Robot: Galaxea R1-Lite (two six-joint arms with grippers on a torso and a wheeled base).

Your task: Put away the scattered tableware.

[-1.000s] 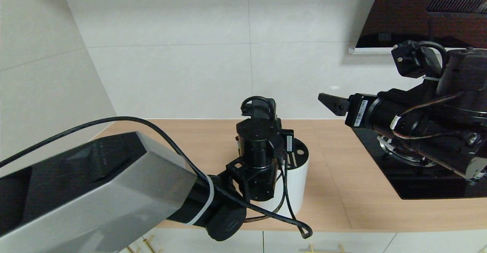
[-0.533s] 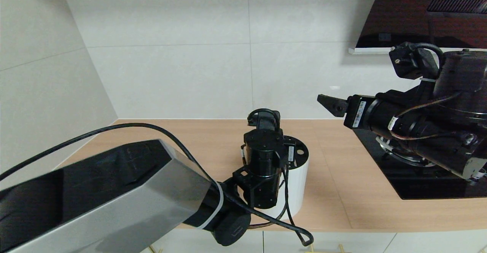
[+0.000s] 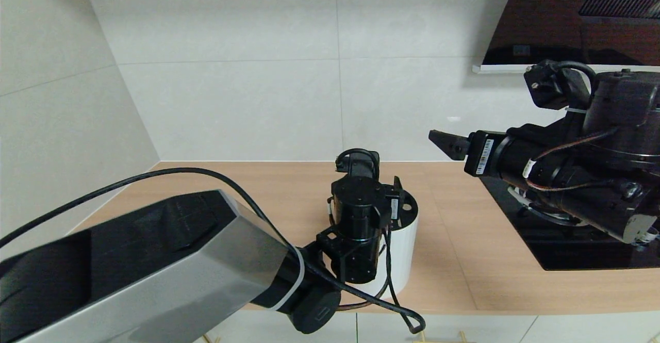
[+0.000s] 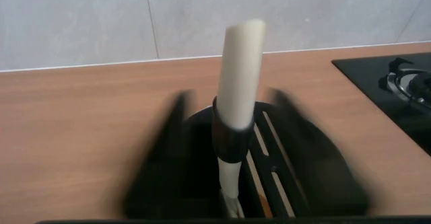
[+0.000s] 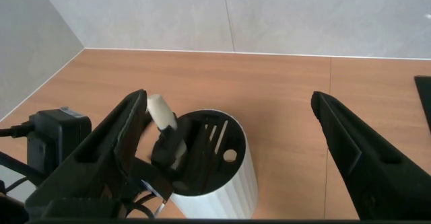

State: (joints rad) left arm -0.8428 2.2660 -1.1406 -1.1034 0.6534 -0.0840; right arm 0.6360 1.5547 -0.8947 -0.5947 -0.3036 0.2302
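I have the holder point(image 3: 402, 252) standing on the desk point(image 3: 247, 188), near its front edge and about midway along. A utensil point(image 4: 239, 76) stands in the holder, tilted, with its handle sticking up out of the top. My left claw point(image 4: 229, 97) hangs directly over the holder, one finger on each side of the handle and apart from it. The cooktop point(image 3: 567, 250) is set into the desk to the right of the holder, well apart from it. My right claw point(image 3: 446, 144) sits higher, above the strip of desk between holder and cooktop. The wall point(image 3: 232, 100) runs behind the desk.

All three views toward holder point(image 3: 405, 250)
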